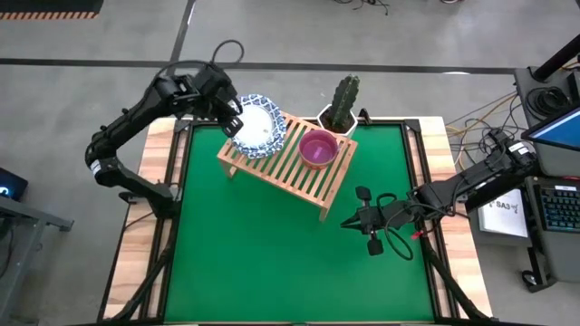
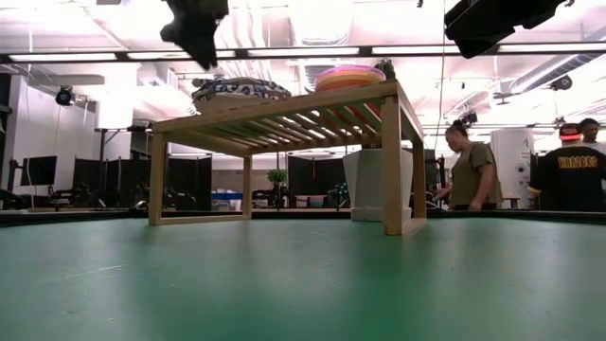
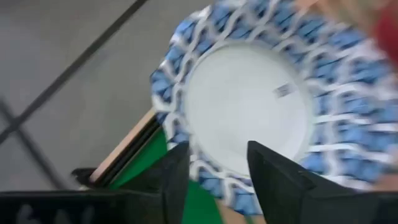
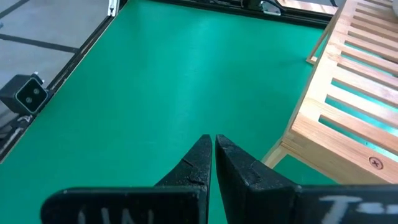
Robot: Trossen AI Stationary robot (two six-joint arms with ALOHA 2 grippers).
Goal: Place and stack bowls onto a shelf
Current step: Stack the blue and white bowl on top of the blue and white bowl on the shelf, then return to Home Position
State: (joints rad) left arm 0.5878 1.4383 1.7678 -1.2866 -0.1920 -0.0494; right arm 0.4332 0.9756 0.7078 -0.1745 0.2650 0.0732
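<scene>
Green table mat (image 2: 303, 284): fills the foreground of the low view and covers the table top under the shelf (image 1: 288, 161).

Shelf: light wooden slatted rack on short legs, set at a slant over the far part of the mat. It serves as the landmark for every entry below.

Left gripper (image 1: 230, 116): hangs above the shelf's left end, above and just left of the white bowls. Its fingers (image 3: 278, 180) stand apart with nothing between them. In the left wrist view the bowl stack lies just beyond the fingertips, its rim showing between and behind them.

White bowls with blue patterned rims (image 1: 257, 130): nested in one stack on the shelf's left end, resting on the slats and slightly overhanging the far edge. The count in the stack cannot be told.

Plastic bowls (image 1: 318, 148): nested on the shelf's right end, purple bowl uppermost from above. The low view shows pink, yellow and green edges (image 2: 351, 77) layered beneath.

Cactus pot (image 1: 336, 119): white pot holding a green cactus, standing on the mat just behind the shelf's right end.

Right gripper (image 1: 360, 220): high over the mat, off the shelf's near right corner and well apart from all bowls. Its fingers (image 4: 200, 163) are pressed together, empty.

Three people (image 2: 469, 170): stand in the room behind the shelf, right of it in the low view.
</scene>
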